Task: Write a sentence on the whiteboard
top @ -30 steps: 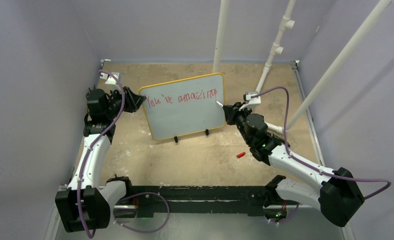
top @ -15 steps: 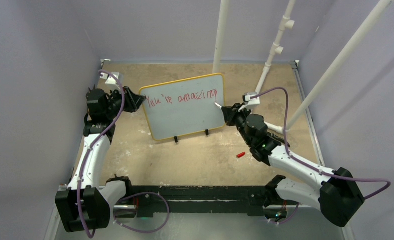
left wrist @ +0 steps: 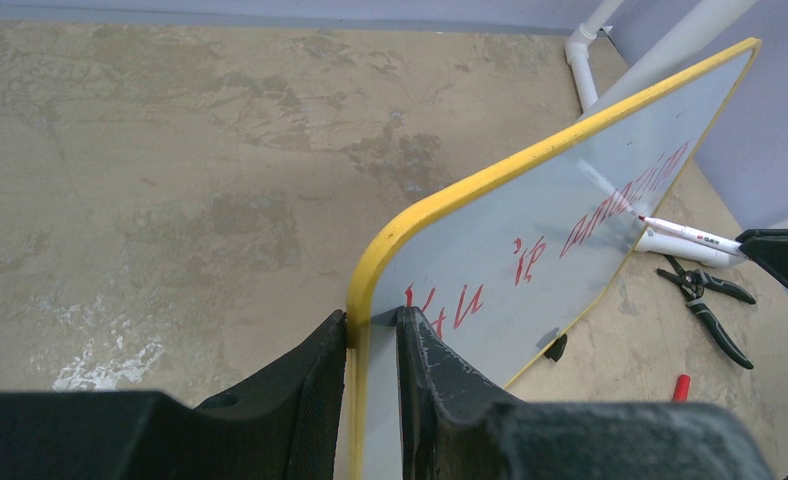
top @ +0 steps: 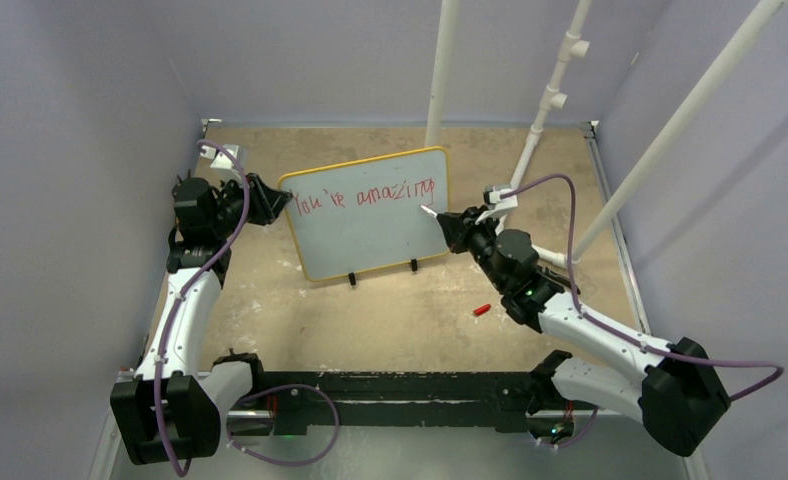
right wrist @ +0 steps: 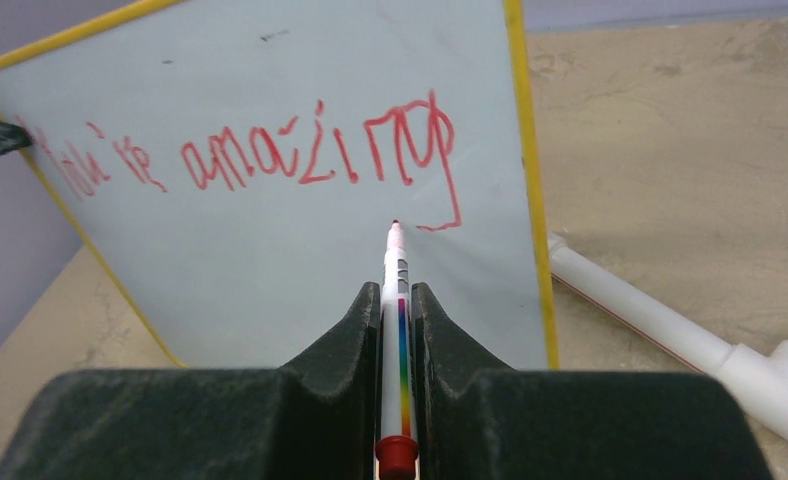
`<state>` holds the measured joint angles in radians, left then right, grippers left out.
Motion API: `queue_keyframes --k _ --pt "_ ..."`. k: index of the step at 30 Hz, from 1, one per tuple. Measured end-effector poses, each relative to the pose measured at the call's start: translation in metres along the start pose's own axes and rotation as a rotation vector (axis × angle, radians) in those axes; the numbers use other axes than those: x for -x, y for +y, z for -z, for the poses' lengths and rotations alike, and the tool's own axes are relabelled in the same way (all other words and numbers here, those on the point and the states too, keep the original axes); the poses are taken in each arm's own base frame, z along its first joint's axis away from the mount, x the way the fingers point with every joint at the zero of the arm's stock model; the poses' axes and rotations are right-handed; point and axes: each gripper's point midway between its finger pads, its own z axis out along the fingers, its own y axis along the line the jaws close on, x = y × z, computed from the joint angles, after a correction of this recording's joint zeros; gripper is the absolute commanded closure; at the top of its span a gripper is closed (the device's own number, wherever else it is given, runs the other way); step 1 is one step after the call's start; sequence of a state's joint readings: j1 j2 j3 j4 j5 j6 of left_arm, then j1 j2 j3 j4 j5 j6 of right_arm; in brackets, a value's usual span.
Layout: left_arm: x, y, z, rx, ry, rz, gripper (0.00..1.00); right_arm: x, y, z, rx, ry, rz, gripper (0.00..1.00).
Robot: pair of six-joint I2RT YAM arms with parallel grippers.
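The whiteboard (top: 370, 235) stands tilted on small black feet, yellow-framed, with "You're amazing" in red along its top. My left gripper (top: 275, 203) is shut on its left edge; in the left wrist view the fingers (left wrist: 372, 322) pinch the yellow frame (left wrist: 440, 205). My right gripper (top: 448, 222) is shut on a white marker (right wrist: 395, 262) with a rainbow stripe and a red end. The marker's tip (right wrist: 395, 226) points at the board (right wrist: 270, 250) just left of the tail of the last letter. Whether the tip touches the board I cannot tell.
A red marker cap (top: 481, 310) lies on the tan floor right of the board. Black pliers (left wrist: 705, 300) lie in front of the board's far end. White pipes (top: 440, 70) (top: 555, 95) (top: 690, 110) rise at the back and right; one pipe (right wrist: 660, 330) lies low to the right.
My right gripper has carried the marker a little to the left across the board's face, away from the board's right edge. The left gripper and the board have not moved.
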<state>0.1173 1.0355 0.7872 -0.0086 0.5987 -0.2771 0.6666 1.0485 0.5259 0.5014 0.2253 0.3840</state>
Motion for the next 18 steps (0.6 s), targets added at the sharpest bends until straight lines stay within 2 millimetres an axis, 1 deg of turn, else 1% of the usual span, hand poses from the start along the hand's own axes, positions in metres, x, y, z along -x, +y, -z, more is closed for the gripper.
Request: queue_keyframes --k 6,9,12,14,16,18 --pt "0.000 0.000 0.000 0.000 0.000 0.000 0.76 0.031 0.017 0.014 0.078 -0.077 -0.014 1.00" --pt "0.000 0.000 0.000 0.000 0.000 0.000 0.76 0.038 0.025 0.016 0.110 -0.084 -0.014 1.00" --pt "0.000 0.000 0.000 0.000 0.000 0.000 0.76 0.035 0.032 0.017 0.143 -0.070 -0.011 1.00" --pt "0.000 0.000 0.000 0.000 0.000 0.000 0.76 0.031 0.041 0.019 0.174 -0.057 -0.011 1.00" --pt "0.000 0.000 0.000 -0.001 -0.001 0.000 0.76 0.023 0.055 0.021 0.213 -0.035 -0.010 1.00" --pt "0.000 0.000 0.000 -0.001 -0.001 -0.001 0.76 0.010 0.073 0.022 0.261 -0.003 -0.007 1.00"
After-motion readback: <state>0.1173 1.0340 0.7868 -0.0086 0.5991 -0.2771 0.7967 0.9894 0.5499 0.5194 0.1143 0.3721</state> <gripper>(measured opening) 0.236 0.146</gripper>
